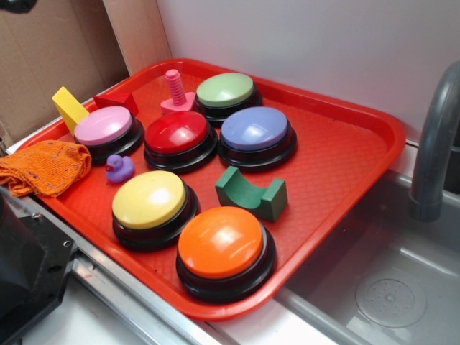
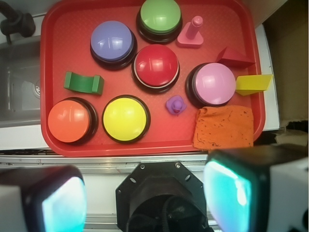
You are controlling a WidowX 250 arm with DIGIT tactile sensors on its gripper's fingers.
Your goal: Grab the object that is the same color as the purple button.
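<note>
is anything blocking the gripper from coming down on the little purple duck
Nothing visible covers the purple duck. It sits in a tight pocket between the pink button, red button, yellow button and orange cloth. The open fingers are off the tray.

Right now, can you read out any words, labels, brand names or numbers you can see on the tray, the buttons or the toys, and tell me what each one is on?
None: no readable text in either view.
The red plastic tray, the periwinkle domed push button, the tiny purple rubber duck, the green arched wooden block and the orange knitted cloth are all plain.
The tool carries no marking.
</note>
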